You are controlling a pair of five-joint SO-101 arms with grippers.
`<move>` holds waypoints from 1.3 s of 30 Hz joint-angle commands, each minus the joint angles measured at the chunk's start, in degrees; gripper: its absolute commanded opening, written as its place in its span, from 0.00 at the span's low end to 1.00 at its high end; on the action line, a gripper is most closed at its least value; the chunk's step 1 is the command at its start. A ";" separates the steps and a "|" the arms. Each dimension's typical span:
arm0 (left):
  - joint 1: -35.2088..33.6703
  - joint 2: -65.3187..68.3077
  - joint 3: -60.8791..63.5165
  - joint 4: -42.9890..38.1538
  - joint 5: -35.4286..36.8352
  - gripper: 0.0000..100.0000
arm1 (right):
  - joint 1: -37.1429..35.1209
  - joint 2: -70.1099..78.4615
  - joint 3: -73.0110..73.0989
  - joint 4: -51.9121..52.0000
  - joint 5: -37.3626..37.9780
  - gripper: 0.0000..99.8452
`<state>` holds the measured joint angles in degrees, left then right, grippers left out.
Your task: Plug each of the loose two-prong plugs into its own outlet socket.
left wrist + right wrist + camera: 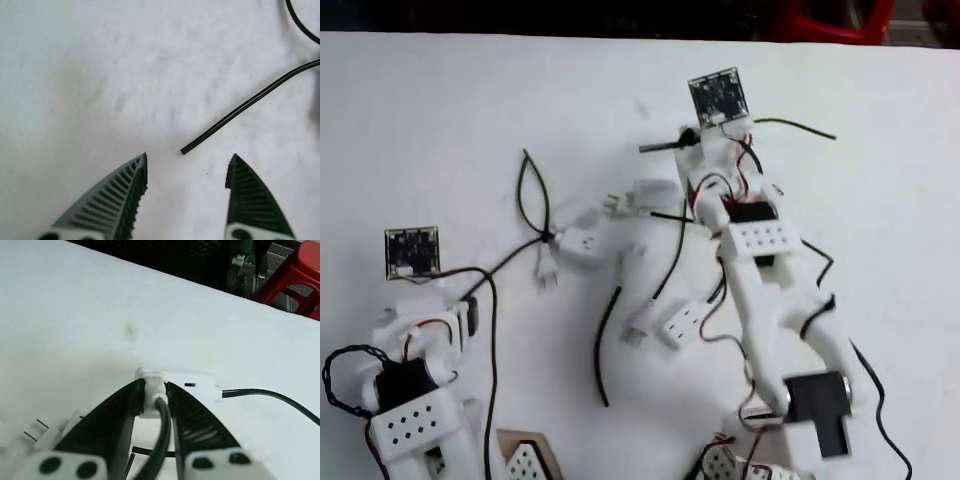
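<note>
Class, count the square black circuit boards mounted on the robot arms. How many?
2. One square black circuit board tops the arm at the high view's left; the other tops the arm stretched over the white plugs. None seems hidden.

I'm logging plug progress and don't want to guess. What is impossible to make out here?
1. Prongs of the held plug: right wrist view, hidden by its body and the shut right pincer; whether they enter the outlet block is unclear.
2. Black cable: left wrist view, far end cut by the edge, beyond the open left pincer.
3. White block: high view, cut off by the bottom edge.
</note>
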<state>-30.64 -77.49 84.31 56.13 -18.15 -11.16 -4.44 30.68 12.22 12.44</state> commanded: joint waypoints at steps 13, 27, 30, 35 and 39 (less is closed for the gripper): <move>-0.48 -1.27 -0.35 -1.05 0.26 0.26 | 1.10 5.58 -15.74 17.10 -4.40 0.16; -0.48 -1.27 -0.18 -1.05 0.26 0.26 | -6.55 -2.59 -16.62 46.99 -4.40 0.13; -0.48 -1.27 0.44 -1.41 0.18 0.26 | -9.01 -2.33 -15.82 52.00 -5.80 0.13; -0.48 -1.27 0.44 -1.41 0.18 0.26 | -13.41 -2.33 -14.95 60.70 -15.91 0.13; -0.48 -1.27 0.44 -1.41 0.18 0.26 | -17.27 -2.33 -13.80 66.24 -18.02 0.13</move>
<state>-30.64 -78.02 85.19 55.96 -18.15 -25.67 -4.09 16.70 75.43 -3.47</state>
